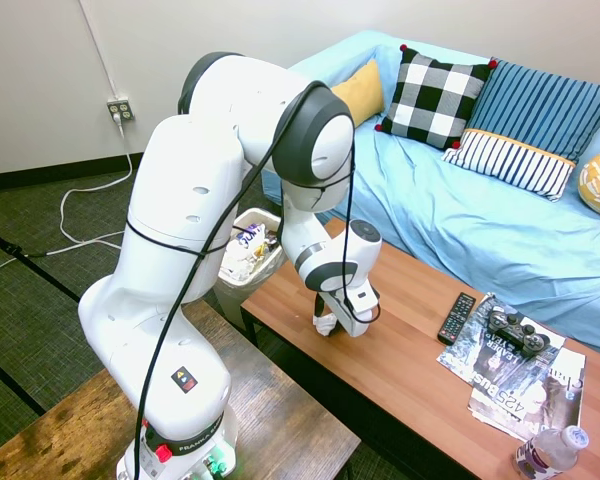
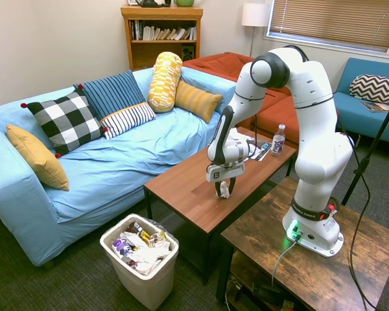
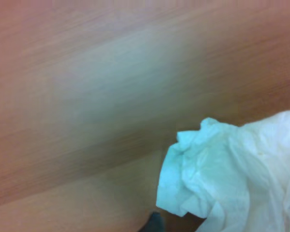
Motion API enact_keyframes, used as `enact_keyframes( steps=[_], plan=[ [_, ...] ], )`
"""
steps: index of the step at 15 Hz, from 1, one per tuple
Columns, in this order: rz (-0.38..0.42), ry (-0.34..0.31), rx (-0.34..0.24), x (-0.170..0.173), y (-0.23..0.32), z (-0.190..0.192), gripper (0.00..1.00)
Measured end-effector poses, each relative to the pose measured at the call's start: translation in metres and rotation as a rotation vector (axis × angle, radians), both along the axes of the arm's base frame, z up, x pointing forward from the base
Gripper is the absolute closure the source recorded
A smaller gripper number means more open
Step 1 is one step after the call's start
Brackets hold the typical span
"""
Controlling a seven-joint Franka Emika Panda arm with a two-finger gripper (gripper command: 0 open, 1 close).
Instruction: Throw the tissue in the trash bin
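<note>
The tissue (image 1: 325,325) is a small crumpled white wad lying on the brown coffee table (image 1: 400,370), near its front-left part. My gripper (image 1: 327,320) points straight down and is open around the tissue (image 2: 225,191), which lies between the dark fingers on the wood. In the wrist view the tissue (image 3: 232,174) fills the lower right over blurred wood. The white slotted trash bin (image 2: 142,285) stands on the carpet past the table's end, full of rubbish. In the first exterior view the trash bin (image 1: 263,216) is partly hidden behind my arm.
A black remote (image 1: 456,318), a game controller (image 1: 517,330) on magazines (image 1: 525,390) and a water bottle (image 1: 550,452) lie toward the table's other end. A blue sofa (image 2: 117,162) with cushions runs along the far side. A dark wooden table (image 2: 350,259) sits close beside.
</note>
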State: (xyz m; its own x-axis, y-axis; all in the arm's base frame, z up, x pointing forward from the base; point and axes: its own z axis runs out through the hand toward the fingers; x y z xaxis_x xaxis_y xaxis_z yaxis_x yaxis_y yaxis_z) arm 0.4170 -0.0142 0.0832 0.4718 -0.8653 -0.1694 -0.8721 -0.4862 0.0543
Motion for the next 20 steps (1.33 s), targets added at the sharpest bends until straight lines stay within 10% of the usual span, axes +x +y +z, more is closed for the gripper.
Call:
enact_keyframes(
  steps=[12, 20],
  plan=[
    [0.033, -0.066, 0.042, -0.011, 0.021, 0.010, 1.00],
    [0.328, -0.192, -0.030, -0.038, 0.189, 0.081, 1.00]
  ],
)
